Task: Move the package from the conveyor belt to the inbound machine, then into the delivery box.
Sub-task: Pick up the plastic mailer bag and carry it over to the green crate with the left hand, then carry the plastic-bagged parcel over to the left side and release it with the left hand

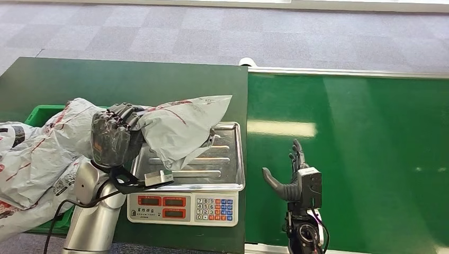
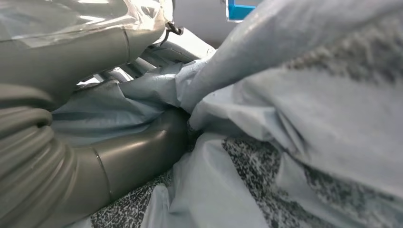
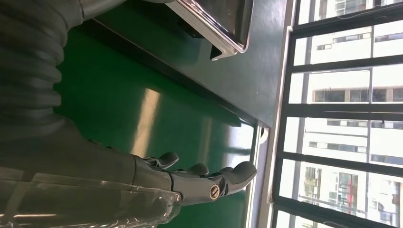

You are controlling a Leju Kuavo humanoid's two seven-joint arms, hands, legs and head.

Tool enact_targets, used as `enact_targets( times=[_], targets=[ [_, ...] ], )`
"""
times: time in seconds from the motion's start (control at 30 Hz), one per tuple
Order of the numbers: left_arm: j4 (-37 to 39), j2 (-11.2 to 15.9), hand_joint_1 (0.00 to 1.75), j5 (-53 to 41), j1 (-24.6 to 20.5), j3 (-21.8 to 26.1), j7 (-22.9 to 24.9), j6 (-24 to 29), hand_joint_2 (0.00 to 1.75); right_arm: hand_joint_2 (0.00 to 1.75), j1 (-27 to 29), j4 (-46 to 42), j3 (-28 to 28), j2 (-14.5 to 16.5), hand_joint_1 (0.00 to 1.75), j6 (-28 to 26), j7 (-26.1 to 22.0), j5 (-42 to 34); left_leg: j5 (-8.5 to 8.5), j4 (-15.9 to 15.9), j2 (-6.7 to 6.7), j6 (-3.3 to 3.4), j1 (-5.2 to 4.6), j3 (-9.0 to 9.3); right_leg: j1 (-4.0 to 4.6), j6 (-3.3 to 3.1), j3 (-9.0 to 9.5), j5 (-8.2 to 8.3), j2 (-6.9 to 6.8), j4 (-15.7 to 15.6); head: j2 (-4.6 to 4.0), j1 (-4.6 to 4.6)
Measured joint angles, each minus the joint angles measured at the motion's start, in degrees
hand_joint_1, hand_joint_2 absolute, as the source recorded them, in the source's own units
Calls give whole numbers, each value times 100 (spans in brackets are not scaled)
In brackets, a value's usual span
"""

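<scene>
Soft, crinkly, likely light grey poly mailer (image 1: 182,127) over the scale tray (image 1: 227,169), pinched by left hand (image 1: 114,135); best gripped mid-fold; right hand (image 1: 294,177) empty, fingers spread.

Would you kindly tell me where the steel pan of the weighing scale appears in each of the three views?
Head view: steel pan, lower centre, partly under the grey package that the left hand holds.
Left wrist view: pan not visible, only the package and the hand's fingers.
Right wrist view: corner at the top.
Shared landmark in the head and right wrist views: the pan's rim.
</scene>
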Motion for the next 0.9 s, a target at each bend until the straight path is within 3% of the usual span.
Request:
enact_targets(
  times=[0.3,0.53,0.9],
  targets=[
    [-1143,-30,175,19,153,566,-2,0,175,175,0,64,84,-19,0,-71,-9,-89,-1,-1,1,-1,1,-1,1,0,-3,0,1,0,0,-2],
    [-1742,-25,175,329,141,1554,-1,-1,175,175,4,74,87,-44,0,-166,-8,-175,0,-2,2,0,1,0,1,-1,-2,-1,0,0,0,-1],
    [-1677,-48,175,461,-28,3218,-2,-2,175,175,108,69,108,-81,0,-181,18,-207,0,-2,7,-1,1,1,1,-1,-4,-1,3,0,0,0]
  ],
)
